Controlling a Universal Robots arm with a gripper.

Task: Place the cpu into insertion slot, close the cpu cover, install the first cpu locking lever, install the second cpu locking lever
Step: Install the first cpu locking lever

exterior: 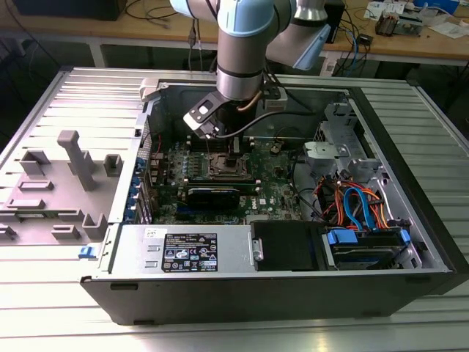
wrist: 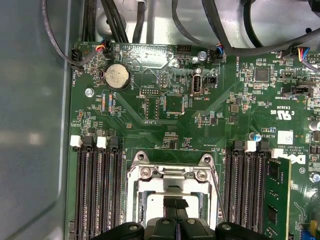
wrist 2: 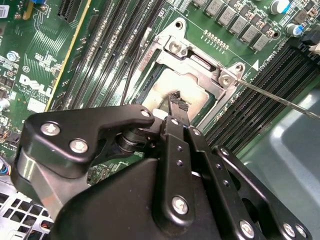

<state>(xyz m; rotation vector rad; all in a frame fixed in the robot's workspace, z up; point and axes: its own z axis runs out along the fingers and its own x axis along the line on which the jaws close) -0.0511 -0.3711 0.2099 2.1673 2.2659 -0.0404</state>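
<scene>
Currently: end effector [wrist 2: 177, 103], tips pinched together, nothing held, over cpu [wrist 2: 161, 90] in insertion slot [wrist 2: 222, 77]. Advised: press centred, vertical, clear of locking lever [wrist 2: 280, 98].

The black body of the gripper [wrist 2: 177, 102] blocks the near half of the insertion slot [wrist 2: 197, 62] in the second wrist view, and much of the cpu [wrist 2: 160, 90] lies hidden behind it. In the first wrist view the insertion slot runs off the picture's edge. In the exterior view the arm [exterior: 238, 66] covers part of it — the cpu there is too small to tell.
</scene>
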